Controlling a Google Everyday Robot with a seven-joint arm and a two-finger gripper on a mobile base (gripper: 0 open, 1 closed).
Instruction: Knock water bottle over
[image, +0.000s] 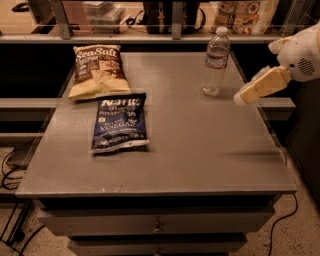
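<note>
The water bottle (215, 61) is a clear ribbed plastic bottle with a white cap. It stands upright near the back right of the grey table (200, 150). My gripper (242, 97) comes in from the right on a white arm, with its pale yellow tip pointing down and left. The tip sits a short way to the right of the bottle's base and is apart from it.
A tan Sea Salt chip bag (96, 70) lies at the back left. A dark blue Kettle chip bag (119, 123) lies in front of it. A shelf with bags and boxes (240, 12) runs behind the table. Cables (10, 172) lie on the floor at the left.
</note>
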